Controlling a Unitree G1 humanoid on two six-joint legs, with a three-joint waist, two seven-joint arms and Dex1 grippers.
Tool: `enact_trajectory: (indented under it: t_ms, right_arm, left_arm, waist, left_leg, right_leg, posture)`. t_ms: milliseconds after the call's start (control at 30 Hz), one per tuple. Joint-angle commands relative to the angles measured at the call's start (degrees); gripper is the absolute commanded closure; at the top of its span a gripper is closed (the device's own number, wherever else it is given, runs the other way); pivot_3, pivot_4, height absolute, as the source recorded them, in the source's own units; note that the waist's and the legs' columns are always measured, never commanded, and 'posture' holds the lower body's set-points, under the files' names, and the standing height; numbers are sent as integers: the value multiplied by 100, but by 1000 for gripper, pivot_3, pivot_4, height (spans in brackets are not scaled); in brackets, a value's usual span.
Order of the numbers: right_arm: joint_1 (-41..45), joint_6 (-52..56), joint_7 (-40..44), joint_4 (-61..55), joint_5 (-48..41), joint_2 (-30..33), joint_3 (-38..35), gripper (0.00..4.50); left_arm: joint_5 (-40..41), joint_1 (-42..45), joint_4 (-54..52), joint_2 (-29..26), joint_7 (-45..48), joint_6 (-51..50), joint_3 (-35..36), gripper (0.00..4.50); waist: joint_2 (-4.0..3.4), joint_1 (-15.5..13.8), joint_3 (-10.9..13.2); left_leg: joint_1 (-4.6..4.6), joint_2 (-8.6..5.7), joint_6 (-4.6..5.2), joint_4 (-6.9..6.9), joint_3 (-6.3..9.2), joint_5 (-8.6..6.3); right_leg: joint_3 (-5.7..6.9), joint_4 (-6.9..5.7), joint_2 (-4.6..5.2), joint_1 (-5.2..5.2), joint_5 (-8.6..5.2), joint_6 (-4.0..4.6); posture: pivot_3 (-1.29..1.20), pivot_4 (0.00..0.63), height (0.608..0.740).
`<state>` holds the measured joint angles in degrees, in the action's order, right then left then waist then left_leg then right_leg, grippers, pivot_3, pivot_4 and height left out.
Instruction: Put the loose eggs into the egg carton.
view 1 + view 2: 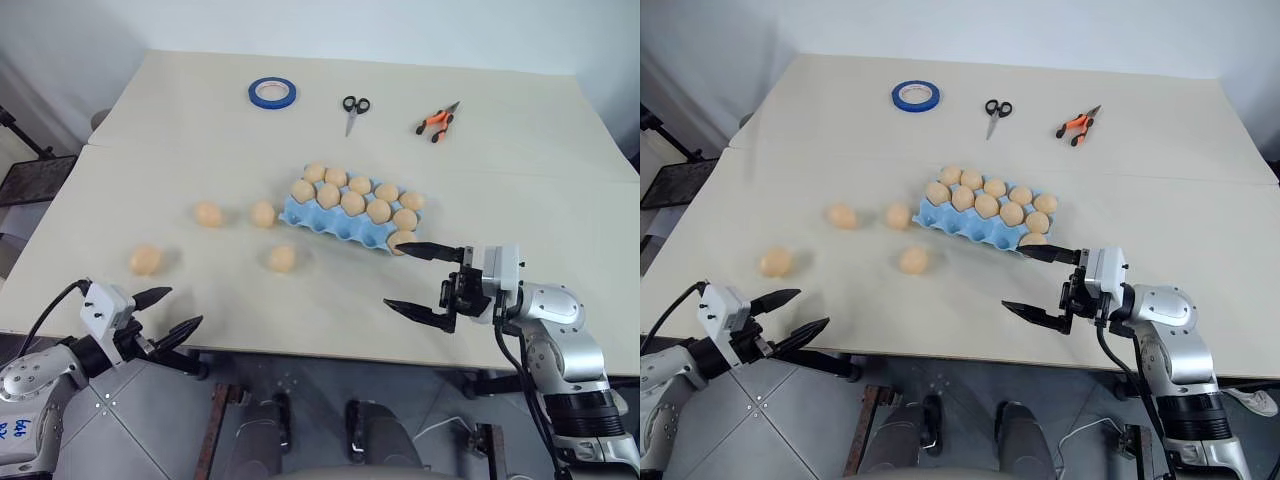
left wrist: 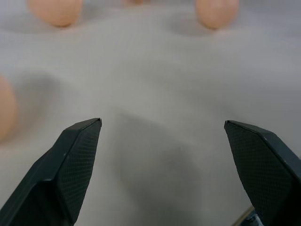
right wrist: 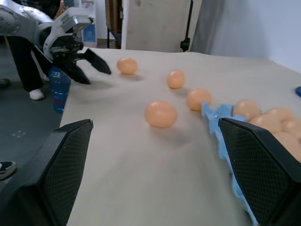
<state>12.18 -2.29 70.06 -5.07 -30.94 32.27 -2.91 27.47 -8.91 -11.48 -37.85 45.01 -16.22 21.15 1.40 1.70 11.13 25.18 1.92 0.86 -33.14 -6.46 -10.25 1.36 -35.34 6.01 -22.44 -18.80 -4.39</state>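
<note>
The bench [image 1: 330, 290] is carrying everything, and the light blue egg carton [image 1: 330, 222] is sitting near its middle, just left of the right end effector [image 1: 418, 282]. Eleven eggs are resting in the carton's cups, filling the two far rows and one cup at the right end of the near row, so four near cups are waiting empty. That matches what is left: four loose eggs [image 1: 282, 258] are lying on the bench to the carton's left, one just beside it and the farthest near the left end effector [image 1: 170, 312]. By this judgement, the task is roughly three-quarters done. Both end effectors are standing wide open and holding nothing. At the far side, one tape roll [image 1: 272, 93], one pair of scissors [image 1: 355, 110] and one pair of pliers [image 1: 438, 121] are lying unused.
</note>
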Motion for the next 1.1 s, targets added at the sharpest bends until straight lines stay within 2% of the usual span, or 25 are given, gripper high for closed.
enact_trajectory:
  t_ms: [33, 200, 267, 433, 633, 733, 933, 1100]
  right_arm:
    - [-75, -9, -44, -231, -78, 31, -119, 0]
    - [-223, 8, -159, -411, -70, 46, -130, 0]
    - [-303, 10, -230, -483, -48, 41, -130, 0]
    - [-477, 45, -442, -657, -33, 33, -137, 0]
    - [-632, 128, -619, -795, -57, 61, -187, 0]
    - [-690, 154, -697, -865, -59, 70, -203, 0]
    - [-945, 230, -882, -1033, -97, 118, -376, 0]
    - [-1384, 305, -1075, -1093, -152, 295, -930, 0]
  left_arm:
    - [173, 337, -518, 138, -233, -351, -323, 33]
    - [111, 1156, -554, 413, -388, -760, -1000, 33]
    - [-124, 1512, -349, 543, -494, -776, -1346, 33]
    - [-842, 2351, 573, 1048, -789, -465, -2104, 33]
    - [-1365, 2930, 1529, 1566, -1087, -179, -2495, 33]
    - [-1472, 3009, 1671, 1754, -1115, -49, -2564, 661]
    - [-1473, 2968, 1551, 1843, -990, 179, -2512, 2562]
    - [-1402, 3546, 1519, 1935, -496, 245, -2782, 2721]
  waist:
    - [3, -5, -2]
    - [4, -9, -3]
    - [4, -13, -3]
    - [4, -10, -4]
    - [3, -29, -4]
    - [1, -32, -6]
    - [1, -40, -6]
    - [1, -141, -6]
  left_leg:
    - [1, 0, 0, 0, -16, 0]
    - [-2, -3, 2, -3, -45, 2]
    - [-5, -2, 3, -9, -45, 3]
    - [-3, 1, 18, -29, -45, 8]
    - [-2, 18, 27, -64, -44, 7]
    - [-3, 20, 27, -76, -43, 6]
    - [4, 18, 29, -77, -46, 5]
    - [12, 18, 31, -77, -45, 5]
  right_leg:
    - [0, 0, 8, 0, 3, -5]
    - [-3, -2, 15, -1, 23, -43]
    - [11, -5, 15, -2, 55, -101]
    - [70, -9, 22, -1, 57, -104]
    - [144, -33, 22, 1, 59, -108]
    - [145, -35, 24, 9, 62, -113]
    - [141, -26, 33, 10, 67, -119]
    - [146, -22, 33, 6, 67, -118]
  posture:
    - [0, 150, 740]
    - [0, 150, 740]
    - [0, 150, 740]
    - [0, 150, 740]
    - [0, 150, 740]
    - [0, 150, 740]
    - [0, 150, 740]
    - [0, 150, 740]
